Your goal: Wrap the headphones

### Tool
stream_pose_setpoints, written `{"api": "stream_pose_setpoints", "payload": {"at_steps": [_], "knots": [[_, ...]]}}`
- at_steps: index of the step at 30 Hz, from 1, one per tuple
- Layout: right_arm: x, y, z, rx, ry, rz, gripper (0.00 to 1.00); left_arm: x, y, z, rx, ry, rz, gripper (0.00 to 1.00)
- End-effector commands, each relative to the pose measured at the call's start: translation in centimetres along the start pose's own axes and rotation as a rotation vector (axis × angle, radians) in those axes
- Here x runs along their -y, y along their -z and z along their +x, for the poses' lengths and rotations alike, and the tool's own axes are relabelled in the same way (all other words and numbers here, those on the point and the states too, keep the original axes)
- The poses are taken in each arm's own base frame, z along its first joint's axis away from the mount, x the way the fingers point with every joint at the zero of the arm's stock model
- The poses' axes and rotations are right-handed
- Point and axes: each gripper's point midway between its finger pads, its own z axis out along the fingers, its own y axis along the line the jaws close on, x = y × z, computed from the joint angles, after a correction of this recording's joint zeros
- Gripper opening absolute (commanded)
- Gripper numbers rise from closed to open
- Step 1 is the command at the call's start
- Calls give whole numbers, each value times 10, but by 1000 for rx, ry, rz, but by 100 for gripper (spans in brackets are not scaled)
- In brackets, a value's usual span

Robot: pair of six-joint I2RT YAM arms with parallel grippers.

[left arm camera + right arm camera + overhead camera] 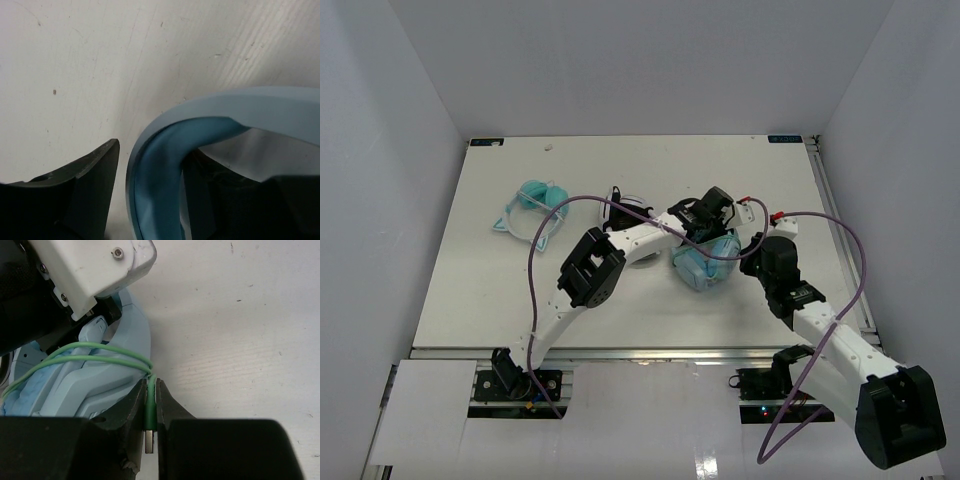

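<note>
- The right end effector (152, 390) is closed on the plug end of the cable (100, 352). Its two fingers pinch the green sleeve, and a short metal tip shows below it.
- From this pinch the thin pale green cable runs in two strands, side by side, across the body of the headphones (705, 262).
- The headphones are light blue, with smooth plastic shells and a darker blue padded part inside. They lie on the tabletop (650, 165) a little right of the middle, between the two end effectors.
- The headband (215, 105) is wide and curved, pale blue outside and deeper blue on the inner lining.
- The left end effector (157, 150) is open around this headband. One dark finger stands just beside the band with a narrow gap of tabletop showing, and the other finger is on the inner side of the band. I cannot tell whether that one touches it.
- Further left, the black-and-white headphones (625, 208) are partly hidden behind the left arm, and the teal cat-ear headphones (533, 208) lie well apart from the blue ones.
- The tabletop is off-white and matte, with small dark specks and fine scratches.
- Plain pale walls (620, 60) close the tabletop on the left, the right and the far side.
</note>
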Motion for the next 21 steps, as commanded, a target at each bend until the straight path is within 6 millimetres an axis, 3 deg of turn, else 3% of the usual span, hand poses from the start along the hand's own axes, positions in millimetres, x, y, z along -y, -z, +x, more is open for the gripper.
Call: {"api": "stream_pose_setpoints", "payload": {"at_steps": [1, 8, 10, 12, 21], "knots": [[-24, -3, -45, 144, -41, -100, 8, -23, 20, -23, 90, 58, -38, 70], [-13, -12, -45, 135, -59, -93, 8, -41, 42, -33, 133, 145, -54, 81], [-11, -13, -45, 131, -61, -92, 8, -46, 47, -34, 139, 165, -63, 93], [-11, -13, -45, 131, -64, -94, 8, -52, 51, -36, 143, 177, -77, 98], [-2, -13, -44, 130, -73, -81, 8, -70, 70, -52, 182, 227, -97, 98]]}}
